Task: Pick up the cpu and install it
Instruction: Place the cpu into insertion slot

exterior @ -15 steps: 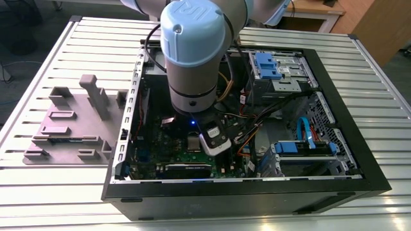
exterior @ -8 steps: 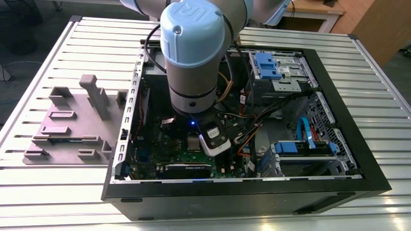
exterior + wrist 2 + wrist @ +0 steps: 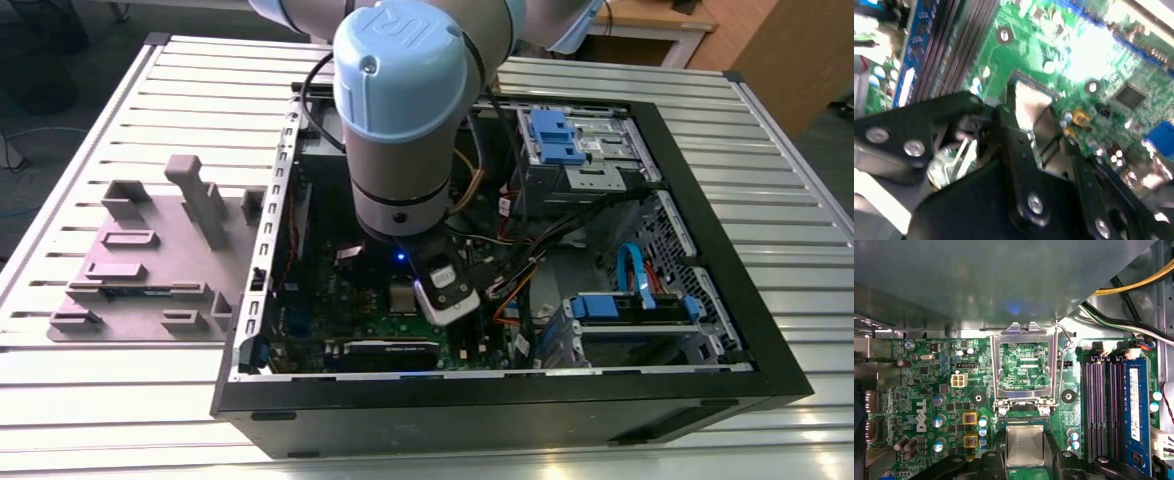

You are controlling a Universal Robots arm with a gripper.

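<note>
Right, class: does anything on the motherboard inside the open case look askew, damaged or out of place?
Nothing stands out. The socket's metal frame is flipped open with its lever released, as installing needs, and the cpu sits square to the motherboard. No damage shows.

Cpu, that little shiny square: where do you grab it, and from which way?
By its two opposite side edges, coming from above. The cpu lies flat with a smooth metal top, so only the thin edges offer hold; the gripper brackets it that way.
</note>
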